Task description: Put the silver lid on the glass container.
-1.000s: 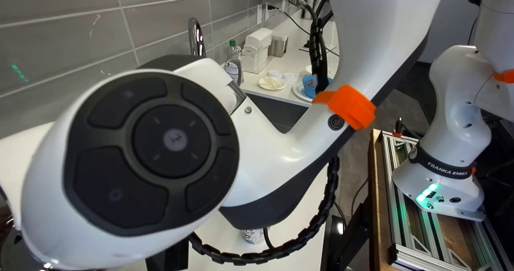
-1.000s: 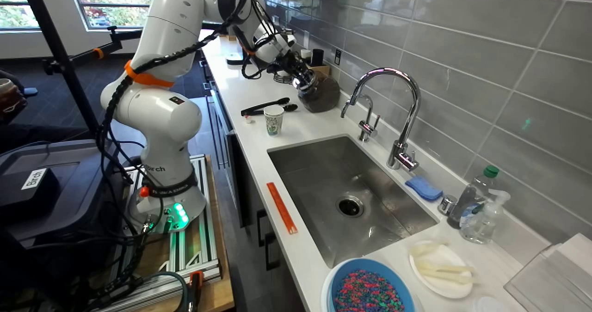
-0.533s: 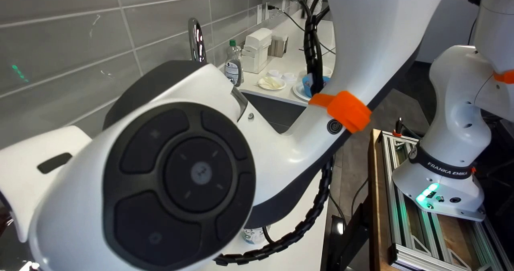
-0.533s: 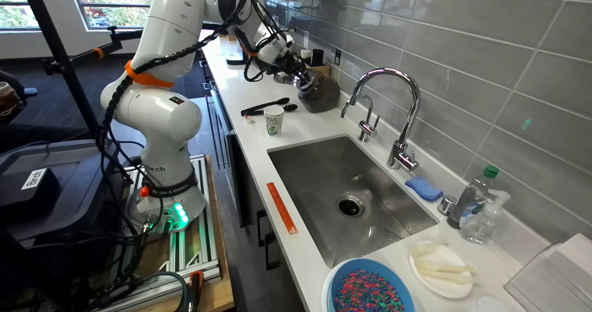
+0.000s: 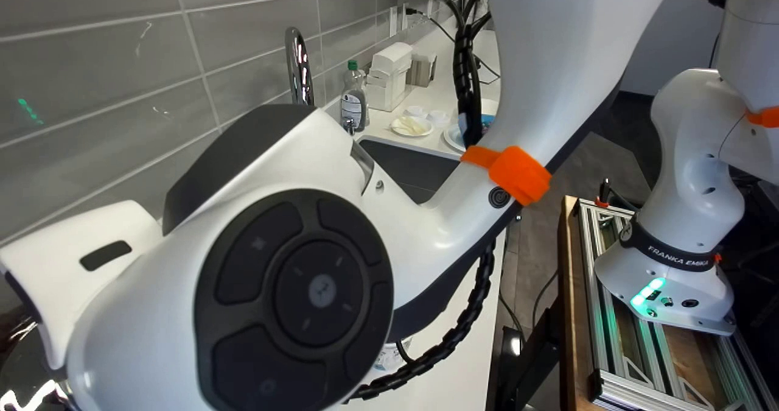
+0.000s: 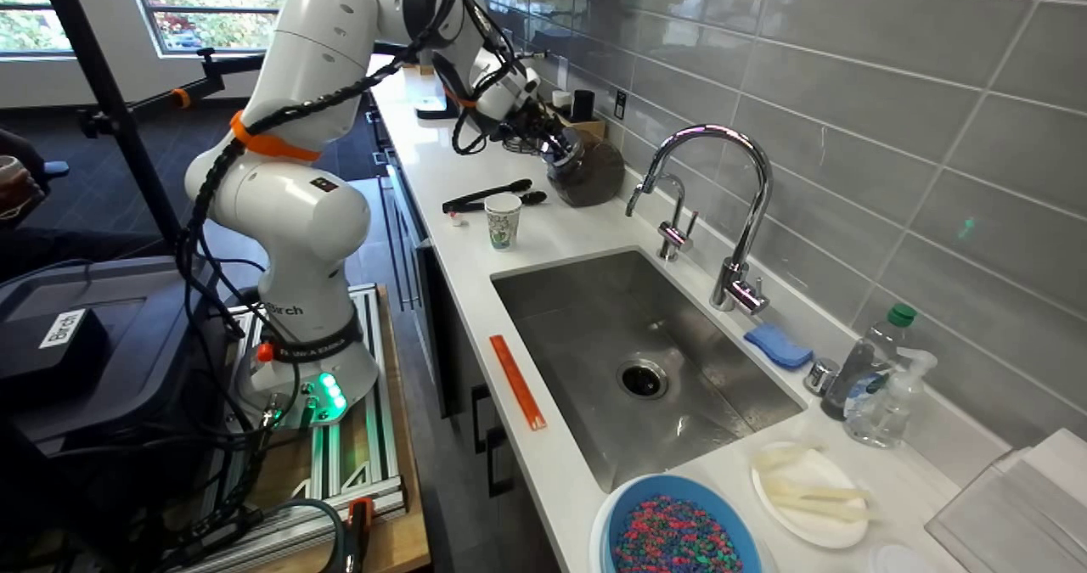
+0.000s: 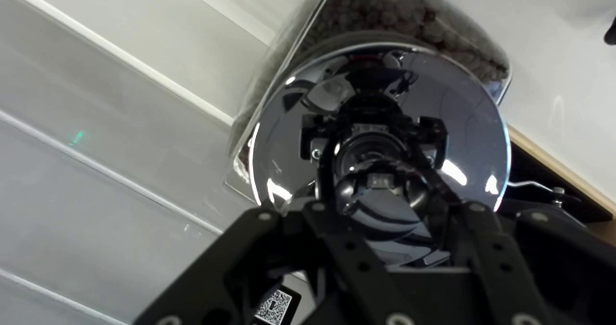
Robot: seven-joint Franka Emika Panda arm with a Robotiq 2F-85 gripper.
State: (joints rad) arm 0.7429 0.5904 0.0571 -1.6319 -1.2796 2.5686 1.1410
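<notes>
Silver lid (image 7: 457, 118) was held at the glass container (image 6: 603, 174), seating unconfirmed.
The gripper (image 7: 375, 171) had its jaws drawn in to the width of the knob (image 7: 380, 190), clamped on it, presumably to leave the lid's edge free to settle. In the wrist view the lid overlapped the container; whether they touched could not be told. The container stood near the tiled wall (image 6: 849, 115), perhaps a backstop against sliding.

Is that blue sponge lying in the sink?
No, the blue sponge lies on the counter, between the sink and the tiled wall.
</notes>
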